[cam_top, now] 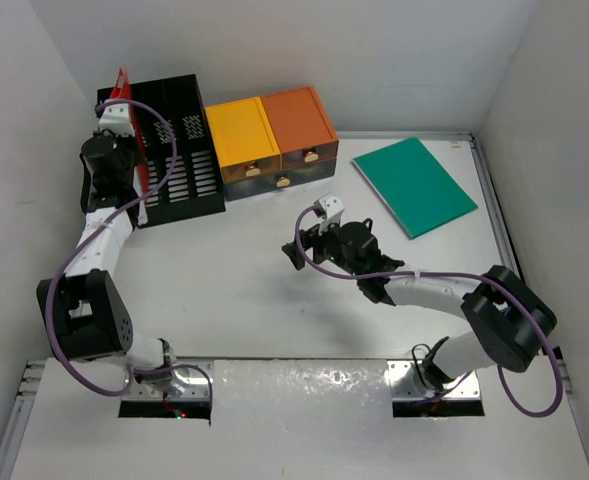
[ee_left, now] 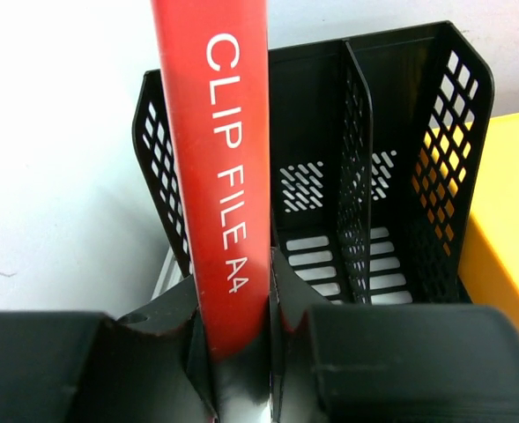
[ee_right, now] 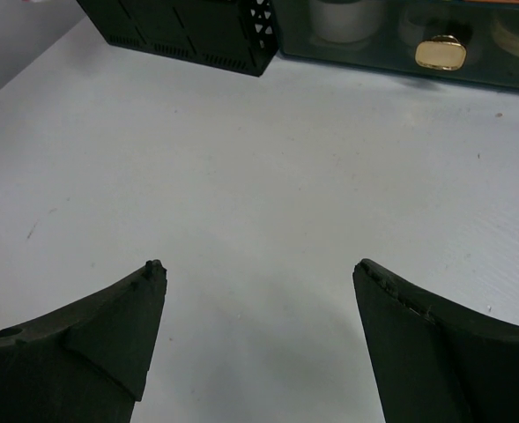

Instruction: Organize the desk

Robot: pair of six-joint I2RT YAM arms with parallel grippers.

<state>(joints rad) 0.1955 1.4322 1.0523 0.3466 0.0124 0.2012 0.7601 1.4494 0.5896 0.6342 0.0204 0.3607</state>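
Two robot arms work over a white tabletop [cam_top: 224, 290] that spreads out beneath and in front of a black rack [cam_top: 189, 160], the slotted file holder standing at its far left corner, hard by the white walls. At the rack's left edge, the left pincer [cam_top: 122, 108] is clenched on a red file [cam_top: 124, 85]. In the left wrist view we see its jaws pressed against both sides of the file's spine [ee_left: 219, 159], which is lettered "CLIP FILE A4" and rises across the front of the rack's left wall, with the rack's perforated dividers [ee_left: 356, 176] open to the right of it. The file's far end sits inside a slot of the rack.

Touching the rack's right side is a yellow drawer box [cam_top: 242, 135], and beyond that, further from the rack, an orange one [cam_top: 299, 118]. A green folder [cam_top: 414, 185] lies flat well to the right of the rack, past both boxes.

In front of the rack and to its right, over bare tabletop, the right pincer [cam_top: 299, 238] hangs released, its jaws spread wide with nothing between them. From its own camera we look past the two dark fingertips [ee_right: 149, 282] toward the rack's lower corner [ee_right: 197, 31] and, to the right of it, a drawer front with a gold knob [ee_right: 441, 53].
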